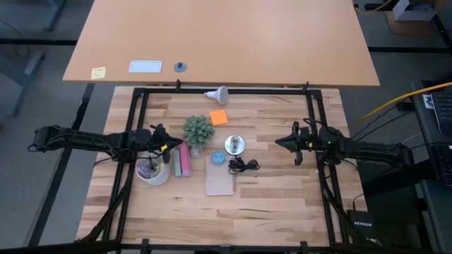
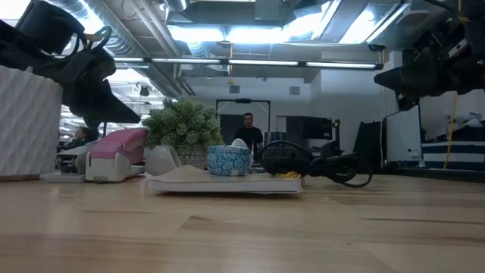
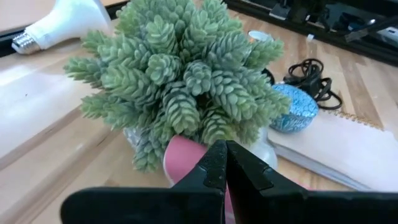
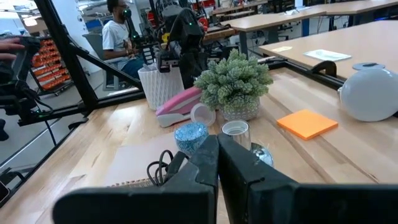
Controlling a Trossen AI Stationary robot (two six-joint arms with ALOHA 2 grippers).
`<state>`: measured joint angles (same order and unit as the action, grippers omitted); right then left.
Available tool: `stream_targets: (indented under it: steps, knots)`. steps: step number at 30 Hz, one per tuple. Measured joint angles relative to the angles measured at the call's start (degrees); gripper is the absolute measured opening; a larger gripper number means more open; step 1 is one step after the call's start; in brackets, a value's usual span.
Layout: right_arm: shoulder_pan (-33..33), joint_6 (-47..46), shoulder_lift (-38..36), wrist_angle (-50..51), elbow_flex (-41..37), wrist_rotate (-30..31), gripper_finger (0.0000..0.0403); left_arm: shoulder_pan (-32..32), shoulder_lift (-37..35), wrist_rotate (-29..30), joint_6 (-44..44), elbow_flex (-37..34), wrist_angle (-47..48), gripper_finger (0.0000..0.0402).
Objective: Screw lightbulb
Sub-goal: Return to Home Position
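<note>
The lightbulb lies on its side at the table's far edge, beside the black frame rail; it also shows in the left wrist view and the right wrist view. The shiny silver socket disc stands mid-table, its black cord coiled just in front of it. My left gripper hangs shut over the left side, near a potted plant, its fingertips together. My right gripper hangs shut to the right of the socket, its fingers closed on nothing.
A green succulent plant stands between my left gripper and the bulb. A white ribbed cup stands by the left frame rail; a pink stapler, an orange sticky pad, a small blue bowl and a tan notebook crowd mid-table. A person stands beyond.
</note>
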<state>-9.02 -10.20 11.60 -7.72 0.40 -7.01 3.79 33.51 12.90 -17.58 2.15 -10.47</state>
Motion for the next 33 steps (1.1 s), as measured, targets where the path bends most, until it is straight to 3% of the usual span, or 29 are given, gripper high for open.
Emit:
stream_targets:
  steps: [11,16,33]
  knots:
    - [0.0,0.02,-7.5,5.42,-0.02,0.11,0.0012,0.0,-8.58,-0.04,0.0,0.04,12.41,0.0]
    - [0.0,0.04,-11.59,5.2,-0.02,0.15,0.0012,0.0,-10.99,-0.05,0.0,0.09,12.55,0.0]
    - [0.0,0.02,-11.48,5.46,-0.02,0.08,0.0012,-0.01,-18.99,-0.04,-0.02,0.09,12.63,0.0]
